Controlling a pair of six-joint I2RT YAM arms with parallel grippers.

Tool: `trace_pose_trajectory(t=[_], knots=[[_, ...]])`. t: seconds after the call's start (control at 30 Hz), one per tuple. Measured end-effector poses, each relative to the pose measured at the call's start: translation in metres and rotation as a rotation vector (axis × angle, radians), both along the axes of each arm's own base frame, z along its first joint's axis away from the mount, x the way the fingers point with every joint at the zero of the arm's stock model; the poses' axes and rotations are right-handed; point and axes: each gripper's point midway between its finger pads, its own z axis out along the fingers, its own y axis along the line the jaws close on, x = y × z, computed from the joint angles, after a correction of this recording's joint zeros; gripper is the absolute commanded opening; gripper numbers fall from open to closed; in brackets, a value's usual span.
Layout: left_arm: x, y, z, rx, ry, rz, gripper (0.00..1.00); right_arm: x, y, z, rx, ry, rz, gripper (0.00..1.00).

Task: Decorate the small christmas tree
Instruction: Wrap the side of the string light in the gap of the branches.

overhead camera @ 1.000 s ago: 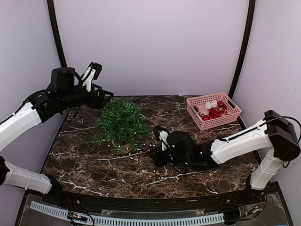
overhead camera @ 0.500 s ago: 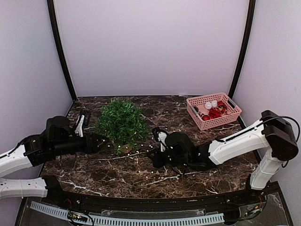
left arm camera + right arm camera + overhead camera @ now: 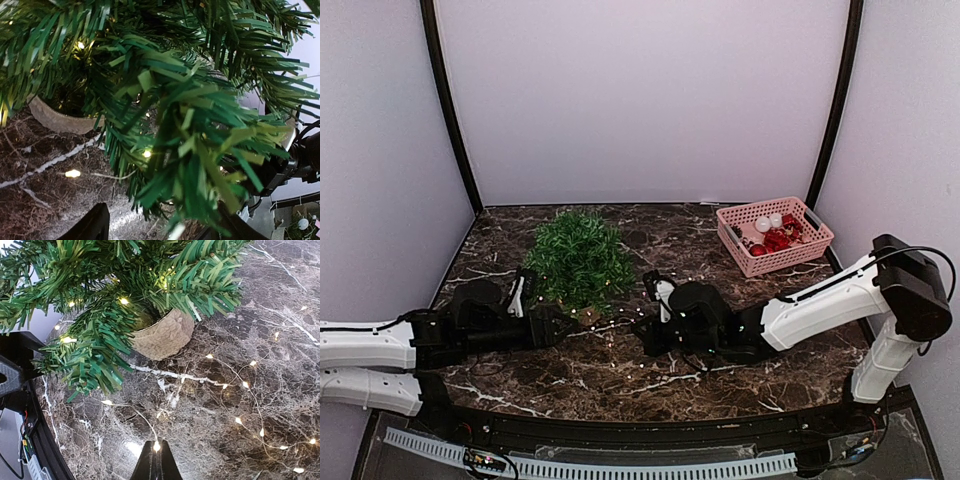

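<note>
From the top view, the big change is my left arm. A second ago it was held high to the left of the tree; it has since swung down and now lies low and stretched along the worktop [image 3: 605,378]. The left gripper [image 3: 558,326] is just beside the near-left foot of the small christmas tree [image 3: 578,258], which stands left of centre at the back. The right arm has hardly moved. It reaches in flat from the right, with the right gripper [image 3: 650,325] near the tree's right side. The pink basket [image 3: 775,235] of ornaments sits untouched, well apart at the back right. I judge I'm still dressing the tree with lights.

In the left wrist view, green branches fill the frame and the pot [image 3: 55,117] sits low on the left. The gripper's fingers [image 3: 95,224] are spread, with only needles between them.

In the right wrist view, the gripper's fingers [image 3: 156,466] are pressed together. The string of lights [image 3: 240,385] runs right up to their tip, so I take it as pinched.
</note>
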Motion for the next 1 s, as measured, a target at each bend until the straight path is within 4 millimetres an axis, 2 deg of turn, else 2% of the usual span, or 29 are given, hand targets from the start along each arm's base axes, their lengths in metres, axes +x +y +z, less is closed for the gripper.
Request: trace_pose_trajectory(t=[0.03,0.2,0.43,0.5,0.7,1.0], knots=[[0.002,-0.002,0.000,-0.006,-0.001,0.002,0.58,0.000,0.000,0.000,0.000,0.000,0.000,0.00],[0.007,-0.009,-0.007,-0.014,0.015,0.013,0.32,0.001,0.000,0.001,0.001,-0.002,-0.003,0.00],[0.010,-0.009,-0.007,-0.020,0.017,0.029,0.07,0.002,-0.001,0.000,0.002,0.002,-0.015,0.00],[0.011,-0.007,-0.006,-0.020,0.016,0.044,0.02,0.003,-0.002,-0.003,-0.002,0.004,-0.026,0.00],[0.012,0.003,-0.012,0.023,0.019,0.078,0.00,0.011,-0.010,-0.013,-0.041,0.009,-0.067,0.00],[0.010,0.017,-0.019,0.091,0.015,0.099,0.00,0.056,-0.041,-0.015,-0.117,-0.035,-0.187,0.00]])
